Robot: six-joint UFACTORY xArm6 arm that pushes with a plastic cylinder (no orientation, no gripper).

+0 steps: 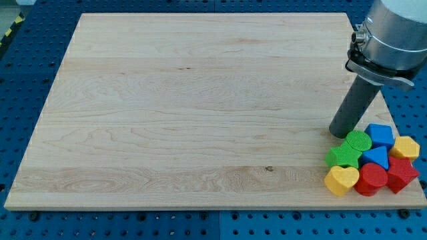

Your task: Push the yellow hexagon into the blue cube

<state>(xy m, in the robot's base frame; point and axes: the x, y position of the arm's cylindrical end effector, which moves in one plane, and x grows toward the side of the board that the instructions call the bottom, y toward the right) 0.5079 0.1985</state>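
Note:
The yellow hexagon (405, 147) lies at the view's right edge of the wooden board, in a tight cluster of blocks. The blue cube (381, 135) sits just to its left and slightly higher in the view, touching or nearly touching it. My tip (342, 134) rests on the board at the cluster's upper left, close to a green round block (358, 141). The tip is left of the blue cube, with the green round block between them. The yellow hexagon is on the far side of the cube from the tip.
The cluster also holds a second green block (343, 157), a blue triangle (375, 158), a yellow heart (340, 180) and two red blocks (371, 179) (401, 173). The board's right edge (400, 113) and bottom edge (373, 202) run close by.

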